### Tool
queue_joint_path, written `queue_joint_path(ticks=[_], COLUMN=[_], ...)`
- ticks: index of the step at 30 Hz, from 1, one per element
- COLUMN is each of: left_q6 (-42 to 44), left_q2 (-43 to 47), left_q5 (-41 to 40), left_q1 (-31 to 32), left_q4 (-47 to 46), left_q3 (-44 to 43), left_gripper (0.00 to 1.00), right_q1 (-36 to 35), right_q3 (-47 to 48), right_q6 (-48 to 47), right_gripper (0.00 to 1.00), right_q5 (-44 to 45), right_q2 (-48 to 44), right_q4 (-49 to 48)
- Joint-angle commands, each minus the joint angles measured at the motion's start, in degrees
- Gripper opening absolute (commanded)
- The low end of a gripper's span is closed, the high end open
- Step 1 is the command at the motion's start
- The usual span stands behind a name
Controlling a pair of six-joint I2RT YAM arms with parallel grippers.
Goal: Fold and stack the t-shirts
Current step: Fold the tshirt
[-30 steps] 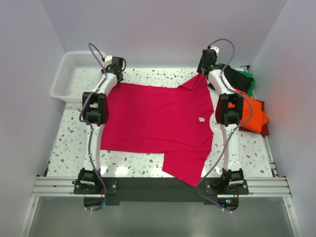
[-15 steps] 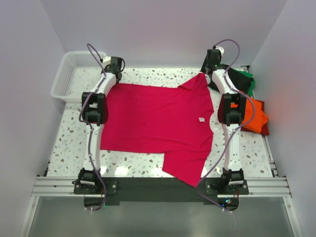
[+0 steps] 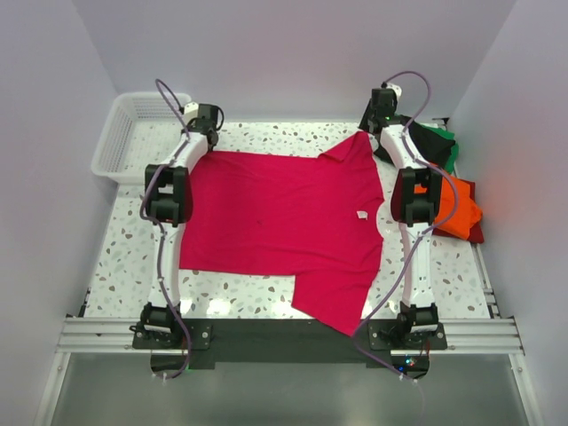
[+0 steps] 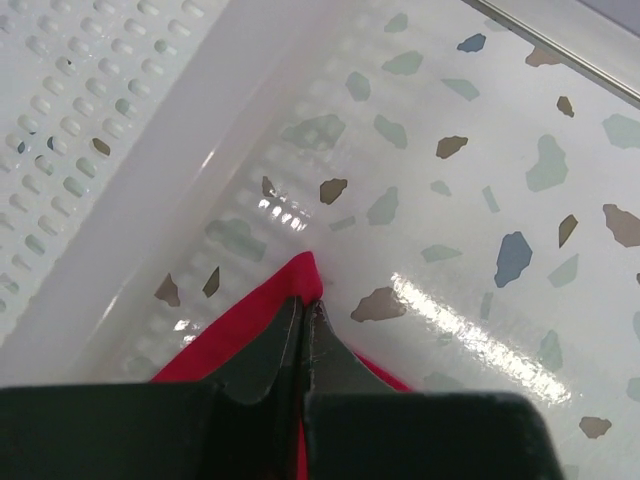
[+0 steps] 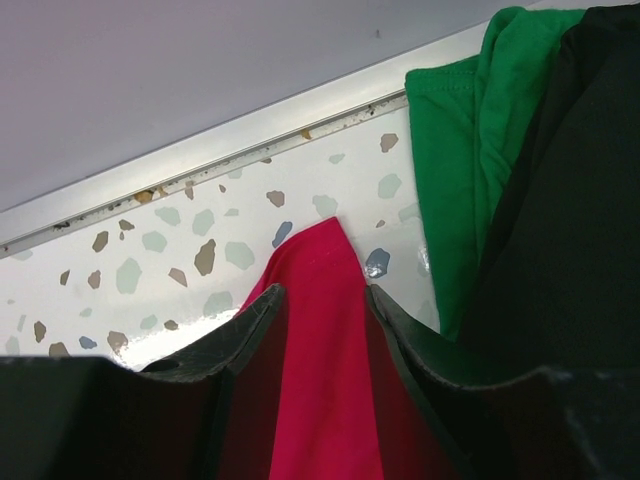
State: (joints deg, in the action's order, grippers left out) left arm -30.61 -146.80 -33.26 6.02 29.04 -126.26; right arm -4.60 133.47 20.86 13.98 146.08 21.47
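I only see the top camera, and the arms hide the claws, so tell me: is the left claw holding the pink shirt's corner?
Observer: Yes, the left claw is shut on a corner of the crimson-pink t-shirt, beside the white basket.
Operator: And the right claw?
Observer: The right claw is open, the sleeve tip lying between its fingers.
Operator: Is it near other shirts?
Observer: The green t-shirt lies just beside that tip, not touching it.

Right of crimson shirt (image 3: 284, 222): dark red shirt (image 3: 477, 235) mostly under orange shirt (image 3: 457, 209); black shirt (image 3: 426, 140) partly behind right arm (image 3: 397, 151). Crimson shirt's label (image 3: 362, 215) too small to read.
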Motion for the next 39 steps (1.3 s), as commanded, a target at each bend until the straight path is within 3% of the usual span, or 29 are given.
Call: queue_joint_path(ticks=[1, 14, 21, 39], left_q6=[0.4, 2.4, 2.6, 2.2], left_q2=[6.4, 10.1, 11.4, 16.1], left_q5=[-1.1, -0.1, 1.3, 4.8], left_q1=[-0.5, 0.1, 0.5, 2.2], left_q4=[-4.0, -7.0, -6.9, -6.3], left_q3=[2.8, 4.4, 5.8, 8.4], left_gripper=[0.00, 0.00, 0.00, 0.00], right_q1=[0.0, 0.0, 0.0, 1.2], right_q3=[-0.6, -0.8, 2.1, 7.4], right_q6=[1.3, 1.8, 1.4, 6.8], right_gripper=[0.40, 0.39, 0.44, 0.49], right_q5=[-0.3, 0.5, 3.6, 0.3], right_q2=[-3.6, -3.4, -0.3, 7.5], right_q4=[-1.1, 0.1, -1.0, 0.8])
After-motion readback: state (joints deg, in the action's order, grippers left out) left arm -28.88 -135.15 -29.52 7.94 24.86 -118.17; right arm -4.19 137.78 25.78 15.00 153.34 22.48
